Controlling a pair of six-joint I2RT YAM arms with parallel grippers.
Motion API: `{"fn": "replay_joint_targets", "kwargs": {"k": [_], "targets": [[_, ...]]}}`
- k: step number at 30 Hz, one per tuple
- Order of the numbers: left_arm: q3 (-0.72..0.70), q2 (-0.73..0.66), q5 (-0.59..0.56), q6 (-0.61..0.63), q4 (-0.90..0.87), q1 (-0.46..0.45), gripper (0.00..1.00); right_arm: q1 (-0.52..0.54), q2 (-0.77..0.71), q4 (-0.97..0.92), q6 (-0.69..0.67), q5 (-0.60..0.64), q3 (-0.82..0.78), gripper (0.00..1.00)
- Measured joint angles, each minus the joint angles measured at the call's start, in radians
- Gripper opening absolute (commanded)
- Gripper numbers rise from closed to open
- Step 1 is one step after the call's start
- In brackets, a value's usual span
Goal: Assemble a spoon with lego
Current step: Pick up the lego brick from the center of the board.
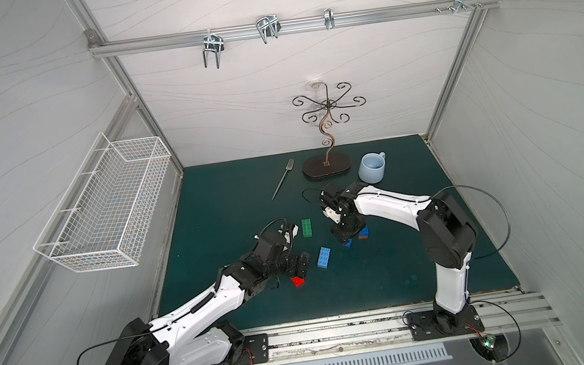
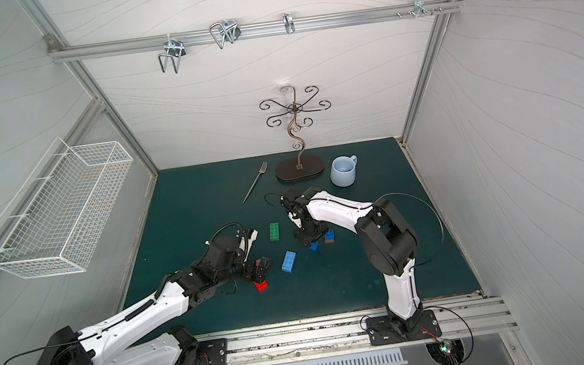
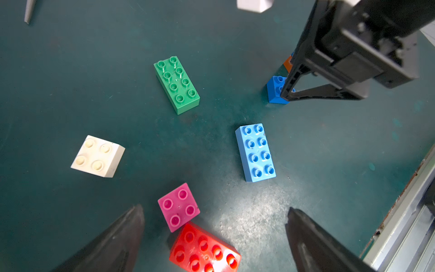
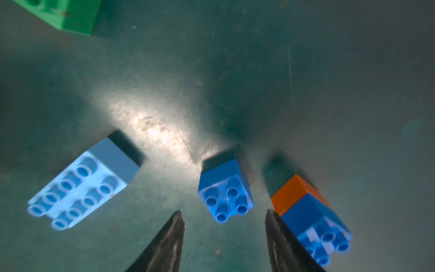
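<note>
No spoon shows in any view; the lego lies as loose bricks on the dark green mat. My left gripper (image 3: 214, 209) is open above a pink brick (image 3: 179, 207) and a long red brick (image 3: 204, 249), holding nothing. A cream brick (image 3: 97, 156), a long green brick (image 1: 306, 227) and a long light blue brick (image 1: 324, 257) lie apart. My right gripper (image 4: 223, 212) points down, open, with a short blue brick (image 4: 226, 190) just beyond its fingertips. A blue brick stacked on an orange one (image 4: 310, 216) stands beside one finger.
A silver fork (image 1: 282, 179), a dark hook stand (image 1: 326, 166) and a pale blue mug (image 1: 372, 168) sit at the back of the mat. A white wire basket (image 1: 104, 206) hangs on the left wall. A metal rail (image 1: 339, 333) runs along the front edge.
</note>
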Motion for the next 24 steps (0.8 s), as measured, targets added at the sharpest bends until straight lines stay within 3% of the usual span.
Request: {"fn": "replay_joint_targets", "kwargs": {"k": [13,24], "targets": [[0.0,0.002,-0.011,0.0,0.0,-0.002,1.0,-0.04,0.021,0.016,-0.066,-0.075,0.014,0.59],[0.0,0.002,-0.011,0.0,0.0,-0.002,1.0,-0.04,0.056,0.021,-0.074,-0.122,0.014,0.48]]}}
